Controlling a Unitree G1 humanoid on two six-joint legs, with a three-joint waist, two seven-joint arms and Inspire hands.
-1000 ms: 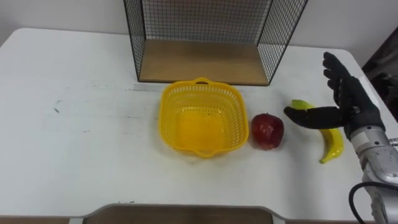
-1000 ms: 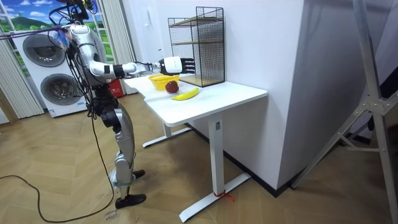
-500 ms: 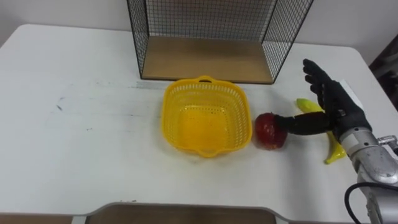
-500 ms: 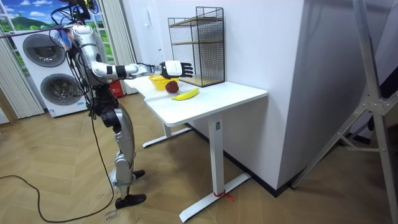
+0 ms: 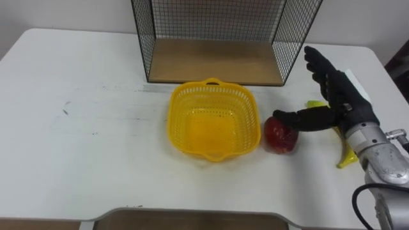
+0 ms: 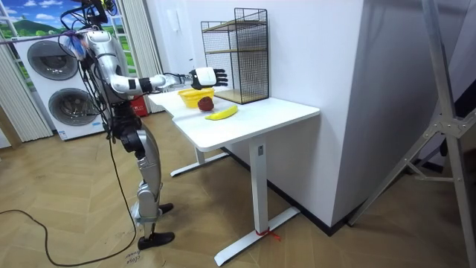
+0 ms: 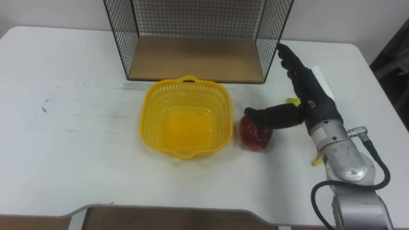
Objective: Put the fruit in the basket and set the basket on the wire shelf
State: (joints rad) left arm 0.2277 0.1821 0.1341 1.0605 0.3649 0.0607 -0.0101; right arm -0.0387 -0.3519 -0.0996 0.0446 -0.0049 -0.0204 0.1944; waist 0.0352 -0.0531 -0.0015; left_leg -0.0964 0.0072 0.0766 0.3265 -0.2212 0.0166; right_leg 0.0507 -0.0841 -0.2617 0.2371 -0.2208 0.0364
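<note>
Since 1 second ago, my right robot hand [image 5: 348,105] has slid leftward from the banana [image 5: 346,153]; fingers straight, unclosed, its thumb now tops the apple [image 5: 280,139], right of centre beside the basket [image 5: 176,118]. I'd lower and wrap it fully before lifting.

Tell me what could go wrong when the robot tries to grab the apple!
The right hand is open with just its thumb over the apple, so the round apple could roll away before the fingers close. The banana lies under that hand and might get knocked toward the edge of the table. The apple sits close beside the basket, so a push could shove the basket.
</note>
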